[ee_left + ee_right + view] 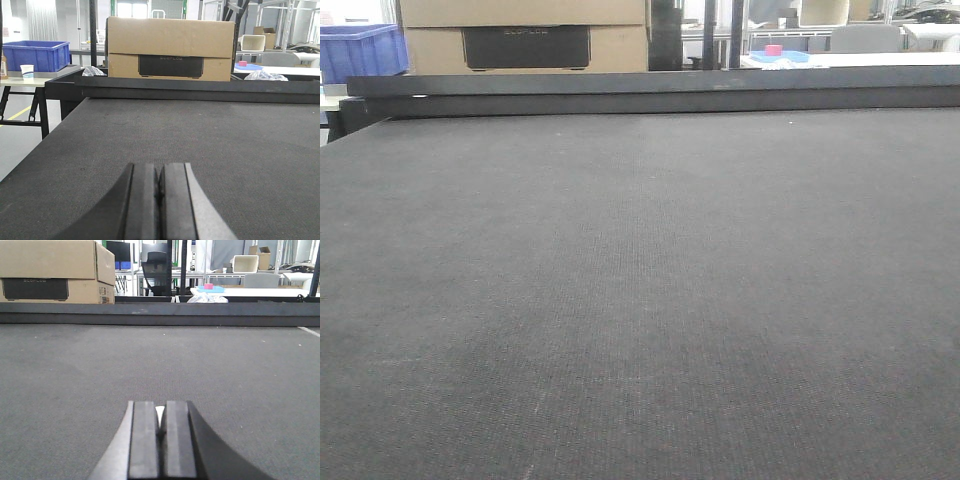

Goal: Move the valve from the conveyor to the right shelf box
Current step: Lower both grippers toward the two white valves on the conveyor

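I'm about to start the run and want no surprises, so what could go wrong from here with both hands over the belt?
The only valve in view is at the right hand's fingertips, so a reach with the left hand now would grab nothing.
The left hand and right hand both look shut; either must open before it can take a valve.
Both hands seem low over the woven belt, so a sweep might scrape it.
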`<state>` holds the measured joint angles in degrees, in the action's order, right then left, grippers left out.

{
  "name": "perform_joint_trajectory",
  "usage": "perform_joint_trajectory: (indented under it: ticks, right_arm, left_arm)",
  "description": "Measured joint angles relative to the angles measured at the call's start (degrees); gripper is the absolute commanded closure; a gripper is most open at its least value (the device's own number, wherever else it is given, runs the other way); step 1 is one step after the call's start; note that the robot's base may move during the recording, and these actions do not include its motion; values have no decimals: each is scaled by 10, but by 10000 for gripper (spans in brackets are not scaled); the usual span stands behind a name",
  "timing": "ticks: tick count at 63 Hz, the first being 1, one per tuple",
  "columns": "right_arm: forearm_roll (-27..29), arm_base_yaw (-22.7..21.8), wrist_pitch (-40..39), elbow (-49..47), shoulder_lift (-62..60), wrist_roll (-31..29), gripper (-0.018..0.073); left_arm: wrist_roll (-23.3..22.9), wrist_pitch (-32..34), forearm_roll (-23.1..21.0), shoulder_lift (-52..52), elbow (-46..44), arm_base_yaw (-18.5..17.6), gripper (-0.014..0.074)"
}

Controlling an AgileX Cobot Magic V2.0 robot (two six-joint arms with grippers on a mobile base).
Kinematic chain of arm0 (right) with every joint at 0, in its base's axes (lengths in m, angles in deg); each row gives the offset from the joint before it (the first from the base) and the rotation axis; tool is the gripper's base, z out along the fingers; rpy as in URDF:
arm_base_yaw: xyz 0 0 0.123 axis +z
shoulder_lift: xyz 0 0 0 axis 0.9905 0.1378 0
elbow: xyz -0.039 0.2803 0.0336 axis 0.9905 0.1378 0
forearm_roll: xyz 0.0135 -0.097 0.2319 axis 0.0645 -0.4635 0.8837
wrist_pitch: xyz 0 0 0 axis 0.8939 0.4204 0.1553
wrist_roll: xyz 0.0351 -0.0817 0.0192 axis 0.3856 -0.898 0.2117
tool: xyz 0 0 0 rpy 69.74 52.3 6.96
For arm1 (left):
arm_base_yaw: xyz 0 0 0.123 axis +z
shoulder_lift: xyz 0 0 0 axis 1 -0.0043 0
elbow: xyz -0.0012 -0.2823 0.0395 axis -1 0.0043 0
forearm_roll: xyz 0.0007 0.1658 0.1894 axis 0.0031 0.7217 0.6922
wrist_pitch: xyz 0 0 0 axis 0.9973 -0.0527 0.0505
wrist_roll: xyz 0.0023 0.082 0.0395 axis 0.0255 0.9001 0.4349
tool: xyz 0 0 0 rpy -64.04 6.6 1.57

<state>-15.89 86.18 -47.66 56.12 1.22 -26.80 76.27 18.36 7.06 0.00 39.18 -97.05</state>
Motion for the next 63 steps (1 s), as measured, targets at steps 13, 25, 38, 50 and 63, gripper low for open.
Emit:
perform_joint_trajectory:
  ticks: [13,25,38,50,63]
  right_arm:
    - [0,0,0,0,0,0,722]
    - [0,0,0,0,0,0,722]
    - [0,0,0,0,0,0,722]
    - [0,0,0,0,0,0,722]
    - [0,0,-2,0,0,0,722]
  left_arm:
    - [0,0,0,0,0,0,707]
    - [0,0,0,0,0,0,707]
    - [0,0,0,0,0,0,707]
    - [0,0,0,0,0,0,707]
    - [0,0,4,0,0,0,707]
